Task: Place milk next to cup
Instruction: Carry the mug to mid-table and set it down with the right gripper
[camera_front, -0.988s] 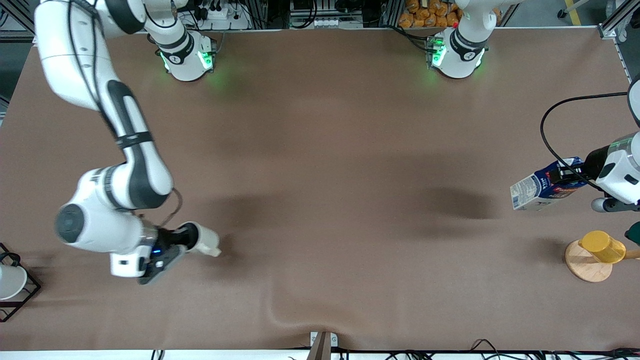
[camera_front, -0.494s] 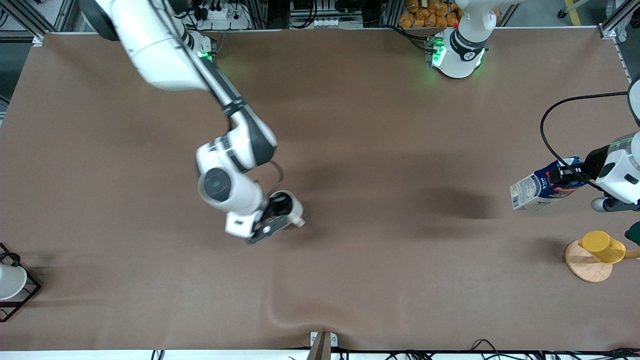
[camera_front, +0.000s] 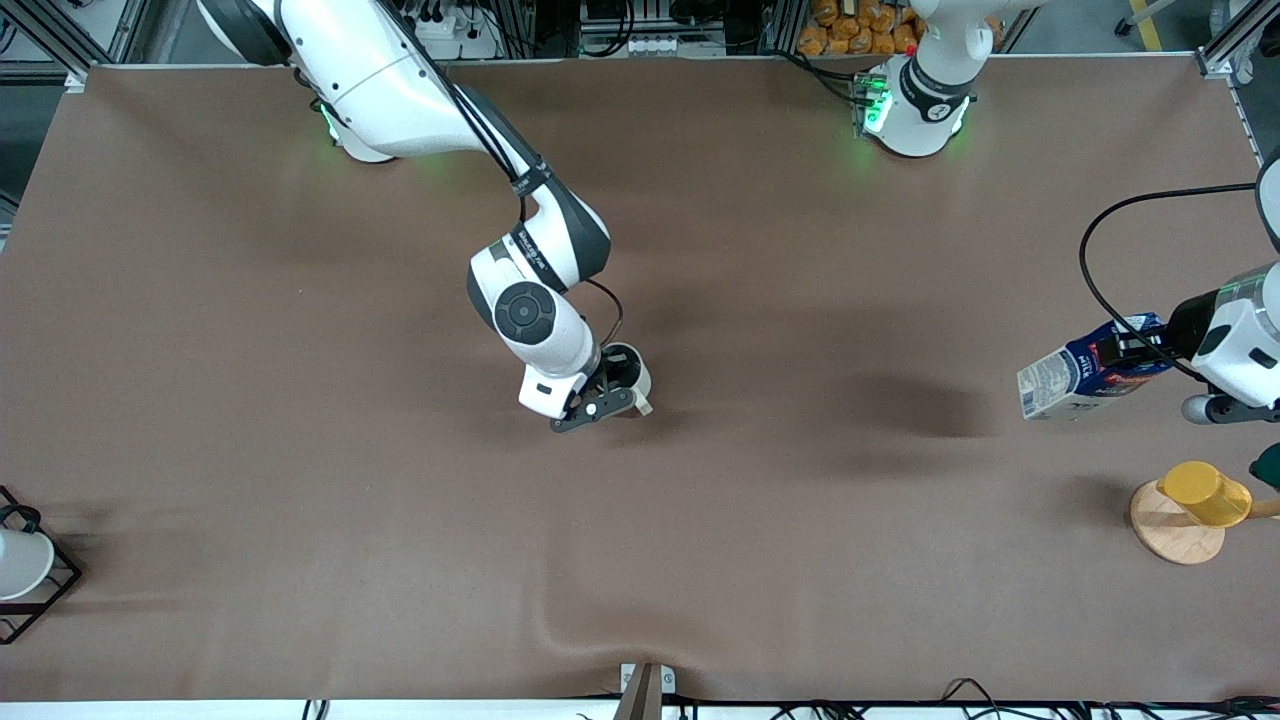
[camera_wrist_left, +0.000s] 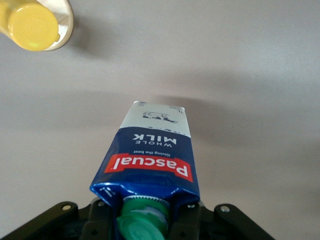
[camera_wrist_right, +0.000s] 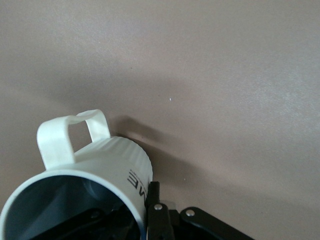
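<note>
With both things carried, the right gripper (camera_front: 612, 398) clamped on the cup's (camera_front: 628, 376) rim over mid-table and seemingly lowering it, the left gripper (camera_front: 1128, 350) pinches the tilted milk (camera_front: 1085, 375) near the left arm's table edge, and must next bring it across.

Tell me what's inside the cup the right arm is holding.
The cup shows a bare grey inner wall, with one of the right gripper's fingers reaching inside. Its bottom is hidden.

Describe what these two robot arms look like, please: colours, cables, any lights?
Both arms are glossy white with dark grey joint sections and round end caps. Green lights glow at their bases. A thin black cable loops along each one. The right end effector and the left end effector have black fingers on white bodies.
</note>
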